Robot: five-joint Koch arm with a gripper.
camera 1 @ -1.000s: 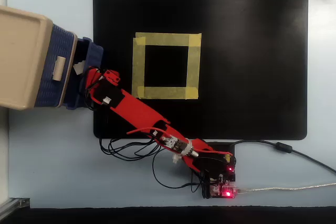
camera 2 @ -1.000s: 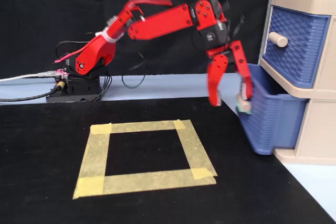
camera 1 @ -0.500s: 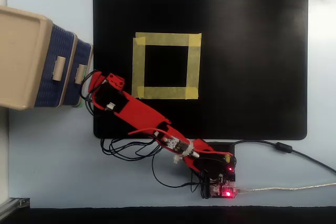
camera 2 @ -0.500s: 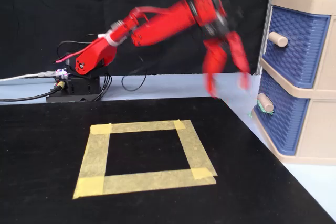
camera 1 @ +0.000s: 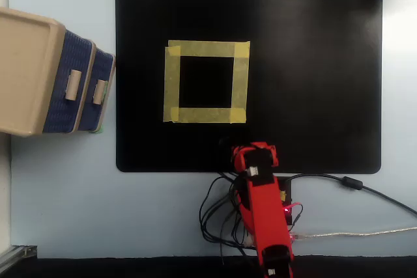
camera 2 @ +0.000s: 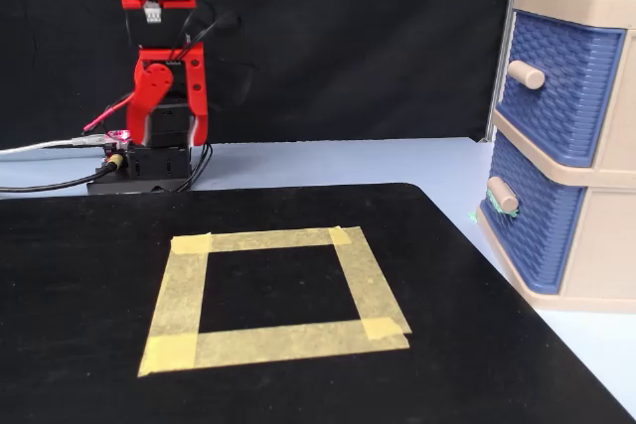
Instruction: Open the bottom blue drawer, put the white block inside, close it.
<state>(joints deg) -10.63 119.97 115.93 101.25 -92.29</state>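
Observation:
The beige cabinet stands at the right of the fixed view and at the left of the overhead view. The bottom blue drawer is shut, as is the upper one. It also shows in the overhead view. The white block is not in view. My red arm is folded at its base. The gripper hangs pointing down, far from the cabinet, and holds nothing that I can see. From above the gripper sits at the mat's near edge. I cannot tell how its jaws stand.
A black mat covers the table, with a yellow tape square on it; nothing lies inside the square. Cables lie tangled around the arm's base. Light blue table surrounds the mat.

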